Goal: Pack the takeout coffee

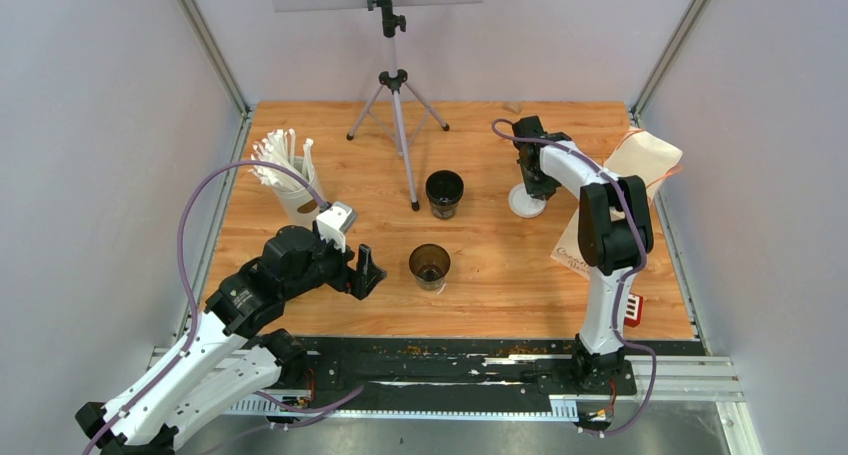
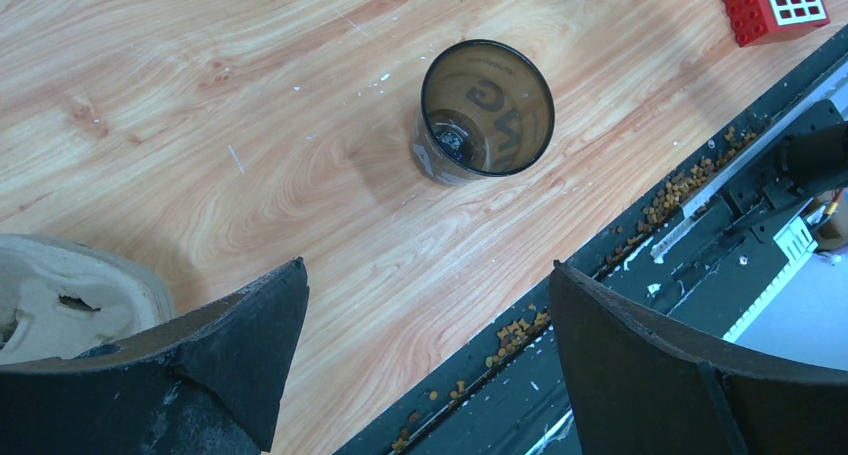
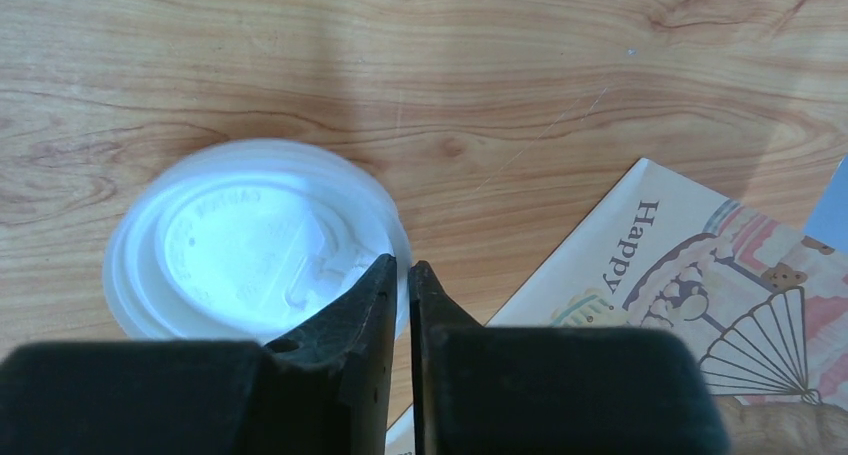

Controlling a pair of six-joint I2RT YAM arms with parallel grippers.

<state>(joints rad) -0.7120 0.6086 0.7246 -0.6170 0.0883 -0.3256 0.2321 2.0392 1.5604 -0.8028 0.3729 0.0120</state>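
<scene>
Two dark plastic cups stand open, without lids: one [image 1: 444, 193] mid-table, the other [image 1: 429, 266] nearer the front, also in the left wrist view [image 2: 487, 110] with pale lettering inside. A stack of round white lids [image 1: 527, 205] lies on the wood at the right. My right gripper [image 1: 530, 187] points down at it. In the right wrist view its jaws [image 3: 400, 267] stand pinched on the right rim of the top lid [image 3: 250, 245], one finger over the lid and one outside. My left gripper [image 2: 428, 267] hangs wide open and empty, left of the near cup.
A white cup of straws [image 1: 290, 180] stands at the back left. A tripod [image 1: 397, 95] stands at the back middle. A printed paper bag [image 1: 630, 165] [image 3: 680, 245] lies right of the lids. A red block [image 2: 775, 8] sits near the front edge. Bare wood lies under my left gripper.
</scene>
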